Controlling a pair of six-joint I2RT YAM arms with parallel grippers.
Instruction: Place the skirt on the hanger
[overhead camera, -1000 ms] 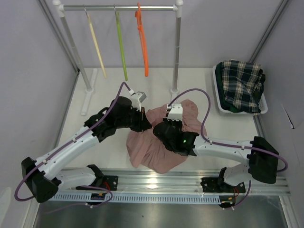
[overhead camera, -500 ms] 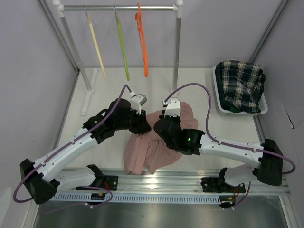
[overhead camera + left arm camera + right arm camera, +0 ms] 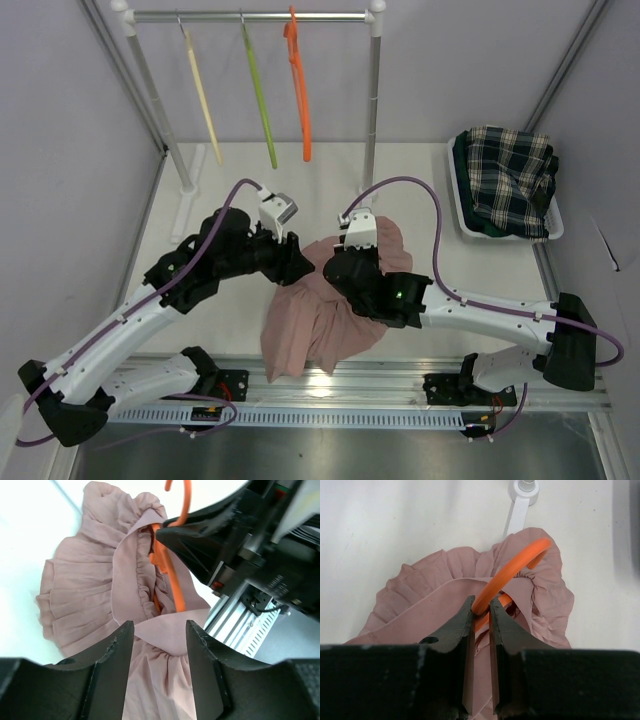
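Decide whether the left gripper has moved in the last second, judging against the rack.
Yes. The left gripper has shifted slightly left, away from the rack's right post, and its jaws have opened.

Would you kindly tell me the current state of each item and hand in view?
left hand: open, holding nothing.
right hand: shut on the hanger.
hanger: inside the skirt's waistband, hook sticking out.
skirt: bunched around the hanger.
plaid garment: heaped in the basket.
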